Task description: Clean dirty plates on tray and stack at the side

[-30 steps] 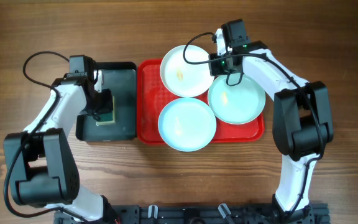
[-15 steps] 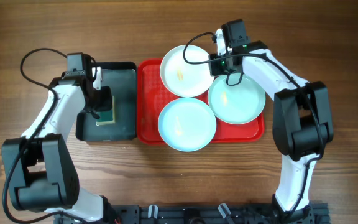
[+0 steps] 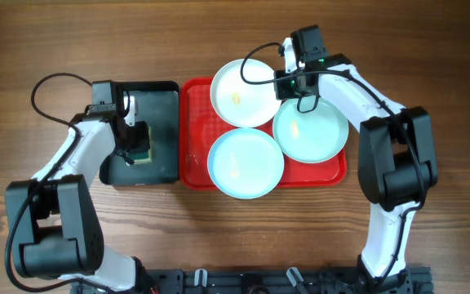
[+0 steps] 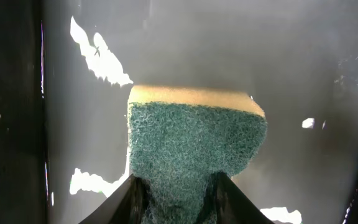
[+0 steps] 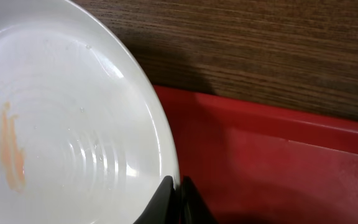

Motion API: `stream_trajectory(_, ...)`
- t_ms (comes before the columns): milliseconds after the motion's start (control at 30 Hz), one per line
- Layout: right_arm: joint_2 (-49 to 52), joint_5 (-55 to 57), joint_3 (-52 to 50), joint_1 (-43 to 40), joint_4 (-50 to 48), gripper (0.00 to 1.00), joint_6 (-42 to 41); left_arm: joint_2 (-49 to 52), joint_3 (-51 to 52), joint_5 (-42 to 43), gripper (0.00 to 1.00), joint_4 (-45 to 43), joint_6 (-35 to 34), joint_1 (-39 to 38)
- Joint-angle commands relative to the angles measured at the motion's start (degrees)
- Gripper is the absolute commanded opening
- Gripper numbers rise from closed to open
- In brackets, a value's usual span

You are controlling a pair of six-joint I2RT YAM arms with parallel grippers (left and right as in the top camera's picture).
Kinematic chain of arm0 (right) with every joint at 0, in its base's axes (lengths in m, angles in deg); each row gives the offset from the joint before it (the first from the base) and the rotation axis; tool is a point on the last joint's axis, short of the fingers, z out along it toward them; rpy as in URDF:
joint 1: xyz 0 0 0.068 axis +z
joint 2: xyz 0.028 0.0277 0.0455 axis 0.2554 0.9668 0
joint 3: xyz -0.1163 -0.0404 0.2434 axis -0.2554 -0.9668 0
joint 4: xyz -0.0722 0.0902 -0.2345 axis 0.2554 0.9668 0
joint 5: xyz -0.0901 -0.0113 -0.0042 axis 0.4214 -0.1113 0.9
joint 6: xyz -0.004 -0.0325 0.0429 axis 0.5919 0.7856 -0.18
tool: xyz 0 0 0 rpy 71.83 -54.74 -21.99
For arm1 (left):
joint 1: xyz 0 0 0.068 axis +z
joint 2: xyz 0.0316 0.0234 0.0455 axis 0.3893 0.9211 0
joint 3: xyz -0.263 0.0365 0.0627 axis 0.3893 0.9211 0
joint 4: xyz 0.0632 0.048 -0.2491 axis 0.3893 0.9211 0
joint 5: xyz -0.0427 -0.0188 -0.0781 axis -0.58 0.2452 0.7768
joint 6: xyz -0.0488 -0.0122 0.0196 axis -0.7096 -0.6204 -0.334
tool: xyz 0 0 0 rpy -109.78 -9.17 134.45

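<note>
Three plates lie on the red tray [image 3: 192, 122]. The white plate [image 3: 243, 91] at the back carries an orange smear [image 5: 10, 152]. Two pale aqua plates, one in front [image 3: 246, 163] and one at the right [image 3: 310, 129], show small yellowish marks. My right gripper [image 3: 285, 80] is shut on the white plate's right rim [image 5: 166, 155], one finger on each side. My left gripper [image 4: 178, 196] is shut on the green sponge [image 4: 194, 149] with a yellow back, held just over the black tray [image 3: 163, 122].
The black tray's floor [image 4: 303, 74] is wet and glossy under the sponge. Bare wooden table [image 3: 431, 65] surrounds both trays. The right arm [image 3: 382, 122] arches over the red tray's right end.
The left arm has shifted a little with the sponge over the black tray. The right arm and the plates have not moved.
</note>
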Motion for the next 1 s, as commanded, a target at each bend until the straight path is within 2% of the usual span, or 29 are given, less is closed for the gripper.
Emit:
stream_trajectory(0, 0.96, 0.83, -0.57, 0.02, -0.04, 0.06, -0.22, 0.66, 2.14, 0.96, 0.34, -0.17, 0.04, 0.04)
stream_trajectory(33, 0.96, 0.83, -0.57, 0.02, -0.04, 0.06, -0.22, 1.16, 2.36, 0.98, 0.31, -0.61, 0.04, 0.04)
stream_trajectory(67, 0.96, 0.83, -0.57, 0.02, -0.04, 0.06, -0.24, 1.64, 2.36, 1.38, 0.21, -0.59, 0.04, 0.04)
stream_trajectory(167, 0.96, 0.83, -0.57, 0.02, -0.07, 0.07, -0.22, 1.7, 2.34, 2.49, 0.04, -0.59, 0.04, 0.04)
stream_trajectory(333, 0.96, 0.83, -0.57, 0.02, -0.07, 0.06, -0.22, -0.09, 0.39, 2.67, 0.04, 0.79, -0.02, 0.04)
stream_trajectory(433, 0.96, 0.81, -0.57, 0.02, -0.07, 0.05, -0.24, -5.4, -2.27, 2.54, 0.04, 1.57, -1.92, 0.07)
stream_trajectory(533, 0.96, 0.83, -0.57, 0.02, -0.04, 0.04, -0.22, -13.53, -2.84, 2.47, 0.04, 0.33, -8.02, 0.04)
stream_trajectory(600, 0.96, 0.83, -0.57, 0.02, -0.02, 0.04, -0.22, -17.18, -2.82, 2.49, 0.04, 0.63, -8.15, 0.04)
stream_trajectory(967, 0.96, -3.8, -0.57, 0.04, 0.39, 0.04, 0.37, -18.25, -2.82, 2.64, 0.04, 1.62, -8.15, 0.04)
